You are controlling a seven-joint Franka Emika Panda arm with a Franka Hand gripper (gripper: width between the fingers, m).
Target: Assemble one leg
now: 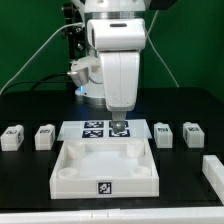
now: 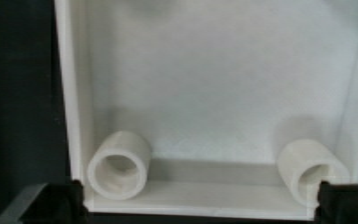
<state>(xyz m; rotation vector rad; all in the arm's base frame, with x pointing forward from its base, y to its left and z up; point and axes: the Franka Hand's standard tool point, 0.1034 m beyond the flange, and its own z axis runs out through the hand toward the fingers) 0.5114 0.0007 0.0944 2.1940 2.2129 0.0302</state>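
Observation:
Four small white legs with marker tags stand in a row on the black table. Two are on the exterior view's left point(image 1: 12, 137) point(image 1: 44, 136) and two on its right point(image 1: 163, 133) point(image 1: 192, 132). My gripper point(image 1: 118, 124) points straight down over the far edge of the large white tray point(image 1: 72, 168), away from every leg. In the wrist view the gripper point(image 2: 204, 206) is open, with its dark fingertips point(image 2: 51, 204) wide apart on either side of the tray's rim point(image 2: 211, 196). Two round corner sockets point(image 2: 119, 166) point(image 2: 311, 166) show inside the tray. Only a sliver of one leg shows in the wrist view.
The marker board point(image 1: 92, 127) lies flat just behind the tray, partly under the gripper. A white block-like part point(image 1: 212, 170) sits at the exterior view's right edge. Cables hang behind the arm at the back.

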